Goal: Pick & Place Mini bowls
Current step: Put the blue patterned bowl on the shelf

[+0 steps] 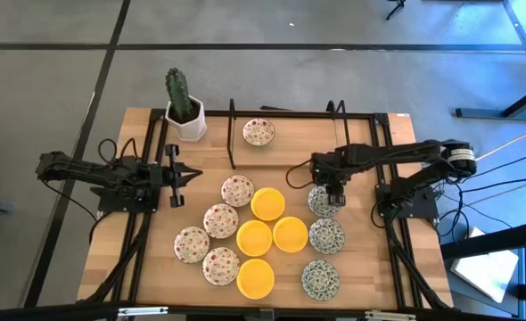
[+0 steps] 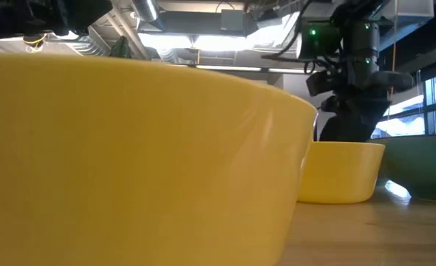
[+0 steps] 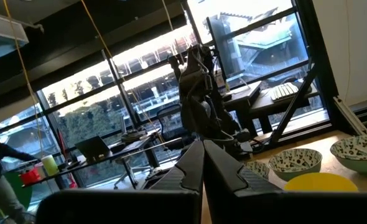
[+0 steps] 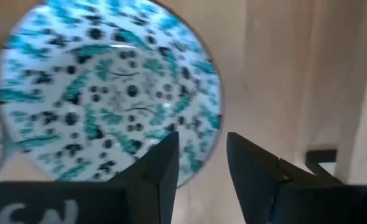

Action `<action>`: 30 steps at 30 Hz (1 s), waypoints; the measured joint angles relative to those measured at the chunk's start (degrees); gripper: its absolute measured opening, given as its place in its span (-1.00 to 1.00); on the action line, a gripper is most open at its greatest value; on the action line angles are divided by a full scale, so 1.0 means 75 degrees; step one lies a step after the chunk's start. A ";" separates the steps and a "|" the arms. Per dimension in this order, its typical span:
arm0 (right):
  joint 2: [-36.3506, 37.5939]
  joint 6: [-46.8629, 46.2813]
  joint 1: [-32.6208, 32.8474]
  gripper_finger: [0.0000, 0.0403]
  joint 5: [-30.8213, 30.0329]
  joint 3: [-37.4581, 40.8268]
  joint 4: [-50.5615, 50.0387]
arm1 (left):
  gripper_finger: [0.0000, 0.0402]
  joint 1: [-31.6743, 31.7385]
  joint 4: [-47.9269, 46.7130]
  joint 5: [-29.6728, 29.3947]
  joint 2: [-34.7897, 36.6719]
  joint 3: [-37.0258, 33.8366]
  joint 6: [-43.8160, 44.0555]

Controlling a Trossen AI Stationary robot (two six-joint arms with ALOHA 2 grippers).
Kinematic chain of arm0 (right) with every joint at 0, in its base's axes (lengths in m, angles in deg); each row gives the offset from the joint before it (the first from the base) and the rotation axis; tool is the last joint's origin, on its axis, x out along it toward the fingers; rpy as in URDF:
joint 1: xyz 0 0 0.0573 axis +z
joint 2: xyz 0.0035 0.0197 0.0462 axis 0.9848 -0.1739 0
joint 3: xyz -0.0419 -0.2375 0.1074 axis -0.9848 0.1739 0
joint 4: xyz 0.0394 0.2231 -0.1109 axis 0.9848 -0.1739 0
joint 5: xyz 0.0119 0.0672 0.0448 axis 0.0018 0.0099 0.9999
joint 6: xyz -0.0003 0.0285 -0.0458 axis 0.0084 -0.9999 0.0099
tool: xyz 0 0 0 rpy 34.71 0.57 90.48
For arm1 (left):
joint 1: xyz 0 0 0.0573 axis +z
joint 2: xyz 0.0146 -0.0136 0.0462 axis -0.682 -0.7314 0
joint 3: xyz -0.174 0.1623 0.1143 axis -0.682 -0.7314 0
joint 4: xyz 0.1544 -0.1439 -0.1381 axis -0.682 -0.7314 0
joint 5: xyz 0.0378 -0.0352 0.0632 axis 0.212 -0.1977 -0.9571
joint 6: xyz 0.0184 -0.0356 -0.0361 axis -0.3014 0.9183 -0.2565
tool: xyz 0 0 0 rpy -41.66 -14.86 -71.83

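Mini bowls lie upright on the wooden table in three groups: several cream ones with red speckles [image 1: 220,220], several plain yellow ones [image 1: 267,203], and three white ones with green pattern [image 1: 326,235]. One more speckled bowl [image 1: 258,133] sits alone at the far side. My right gripper [image 1: 334,198] points down, open, over the farthest green-patterned bowl [image 4: 109,93]. In the right wrist view one finger stands over the bowl's inside and the other outside its rim, apart from it. My left gripper [image 1: 192,174] waits shut at the left, above the table.
A cactus in a white six-sided pot [image 1: 184,107] stands at the far left corner. Black frame rails [image 1: 232,134] run along the table's sides and far end. In the low view a yellow bowl [image 2: 129,162] fills the foreground. A person shows far off in the room.
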 joint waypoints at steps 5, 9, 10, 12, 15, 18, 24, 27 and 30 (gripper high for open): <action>0.0000 0.0037 -0.0283 -0.33 0.0025 0.0267 0.0334 | -0.96 -0.0001 -0.0003 0.0006 0.0000 0.0000 0.0000; 0.0000 0.0002 -0.0404 -0.33 0.0057 0.0354 0.0382 | -0.97 -0.0001 -0.0003 0.0009 0.0000 0.0000 0.0000; -0.0003 0.0002 -0.0413 -0.33 0.0058 0.0355 0.0391 | -0.97 0.0000 -0.0003 0.0012 0.0000 0.0000 0.0000; -0.0003 -0.0001 -0.0408 -0.33 0.0067 0.0355 0.0391 | -0.99 0.0002 -0.0003 0.0012 0.0000 0.0000 0.0000; -0.0003 -0.0030 -0.0408 -0.33 0.0087 0.0355 0.0403 | -0.99 0.0002 -0.0003 0.0017 0.0000 0.0000 0.0000; -0.0003 -0.0098 -0.0408 -0.33 0.0318 0.0355 0.0406 | -0.98 0.0001 -0.0005 0.0023 0.0000 0.0000 0.0002; -0.0003 -0.0103 -0.0408 -0.33 0.0472 0.0355 0.0421 | -0.97 -0.0001 -0.0006 0.0026 0.0000 0.0000 0.0002; -0.0003 -0.0135 -0.0408 -0.33 0.0475 0.0355 0.0427 | -0.99 0.0002 -0.0006 0.0023 0.0000 0.0000 0.0000; -0.0003 -0.0308 -0.0408 -0.34 0.0530 0.0355 0.0451 | -0.99 -0.0001 -0.0006 0.0023 0.0000 0.0000 0.0000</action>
